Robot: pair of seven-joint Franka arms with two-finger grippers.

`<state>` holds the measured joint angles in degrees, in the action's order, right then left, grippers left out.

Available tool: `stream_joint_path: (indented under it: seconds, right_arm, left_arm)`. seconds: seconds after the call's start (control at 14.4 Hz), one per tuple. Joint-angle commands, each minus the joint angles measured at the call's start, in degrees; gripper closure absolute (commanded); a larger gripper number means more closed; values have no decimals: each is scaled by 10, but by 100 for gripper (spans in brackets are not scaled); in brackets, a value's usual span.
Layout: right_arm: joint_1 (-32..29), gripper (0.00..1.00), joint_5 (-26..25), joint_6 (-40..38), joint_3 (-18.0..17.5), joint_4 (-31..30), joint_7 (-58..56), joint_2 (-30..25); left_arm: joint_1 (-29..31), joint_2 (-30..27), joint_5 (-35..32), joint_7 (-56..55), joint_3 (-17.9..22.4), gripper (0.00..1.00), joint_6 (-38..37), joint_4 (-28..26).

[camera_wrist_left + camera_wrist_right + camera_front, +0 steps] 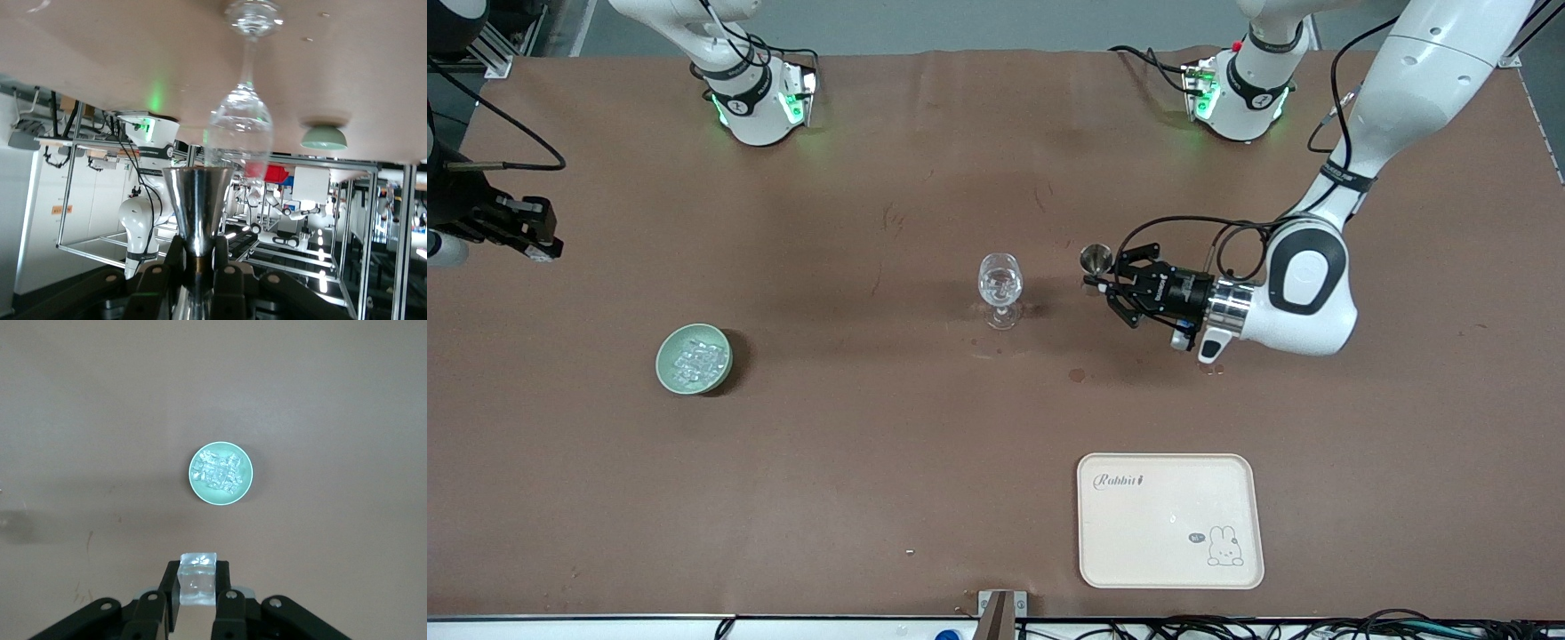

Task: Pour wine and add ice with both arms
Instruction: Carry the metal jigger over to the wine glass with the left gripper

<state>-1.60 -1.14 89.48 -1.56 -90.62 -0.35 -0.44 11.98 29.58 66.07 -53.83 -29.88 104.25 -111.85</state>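
Brown matte surface (871, 489), creased along the robots' edge, with a small reddish spot (1077, 375) at 5 o'clock from the stemmed glass (1000, 289). Metal frame racks and more white robots in the room, seen in the left wrist view.

Only readable writing: "Rabbit" in script on the cream tray (1170, 520), by a bunny drawing with a tiny speech bubble too small to read. Tray at 5 o'clock from the glass, near the front camera's edge.

Glass upright mid-surface. Pale green bowl (694, 358) at 8 o'clock from the glass, toward the right arm's end, with ice (220, 470) heaped in it.

Left gripper (1103, 284) level over the surface at 3 o'clock of the glass, just beside it, fingers (227, 273) clamped tight on the stem of a small metal cone cup (198, 207), mouth facing up.

Right gripper (198, 593) high over the surface at the right arm's end, at 10 o'clock from the bowl, fingers (223, 587) pinched on one ice cube (198, 577).

Green lights on both arm bases (787, 107).
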Motion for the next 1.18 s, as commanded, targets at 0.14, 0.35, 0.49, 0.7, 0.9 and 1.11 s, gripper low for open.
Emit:
stream_joint_path:
  seconds: [0.14,0.35,0.49,0.7,0.9,1.11]
  right_arm:
    - [1,93,3,-5,1,6,4,3]
    - [0,93,3,-6,1,6,4,3]
    - [1,93,3,-5,1,6,4,3]
    - [2,93,3,-5,1,6,4,3]
    - [2,93,3,-6,1,6,4,3]
    - [2,93,3,-6,1,6,4,3]
  left_arm:
    - [2,-35,43,-25,-43,99,71,-76]
    - [2,-51,62,-55,-73,99,104,-96]
    - [1,-51,81,-93,-98,99,132,-96]
    - [1,-51,82,-162,-124,99,162,-96]
    - [0,-51,82,-231,-146,99,203,-95]
    - [1,-51,82,-246,-157,99,221,-93]
